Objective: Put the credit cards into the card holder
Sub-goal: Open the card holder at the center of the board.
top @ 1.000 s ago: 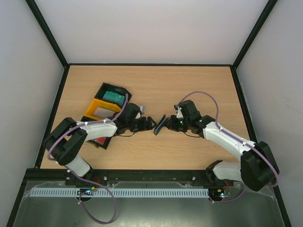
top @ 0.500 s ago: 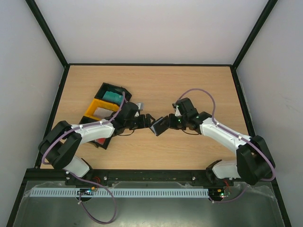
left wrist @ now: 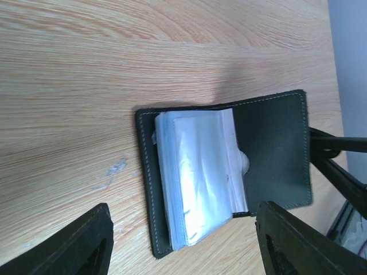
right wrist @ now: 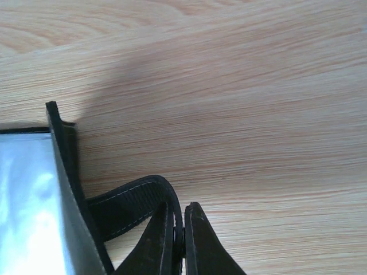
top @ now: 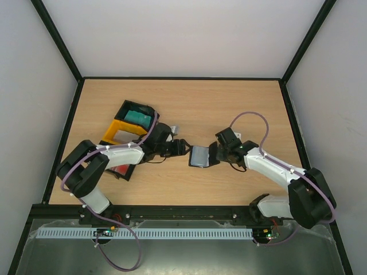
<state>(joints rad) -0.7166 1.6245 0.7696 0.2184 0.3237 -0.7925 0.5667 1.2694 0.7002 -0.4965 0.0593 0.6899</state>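
Now you are looking at the card holder [top: 200, 156] lying open on the table [top: 229, 103], about mid-table. A second ago it was standing edge-on and shut between the two grippers, and half a second ago it was only tilting open. Its clear sleeves [left wrist: 198, 172] are now facing up.

Your right gripper [right wrist: 182, 215] is sitting at the holder's right side, fingers pressed together on the clasp strap [right wrist: 129, 209] and keeping hold of it. Your left gripper [top: 184, 148] is hovering just left of the holder with its jaws apart and nothing between them. The gap is narrowing a little compared with a moment ago.

The credit cards are all waiting on the left, well apart from the holder. The teal card [top: 137, 117] is lying in the black tray [top: 127, 105] at the far left. The whitish card [top: 127, 136] is resting in the yellow tray [top: 110, 135] just nearer. A red card [top: 118, 169] is peeking out from under the left arm. No card is showing in the holder.

So the opening step is looking finished, and you are moving into the loading part. My guess is the left arm is staying by the holder while the right is anchoring the strap. Watch the cover, which may be wanting to fold back.
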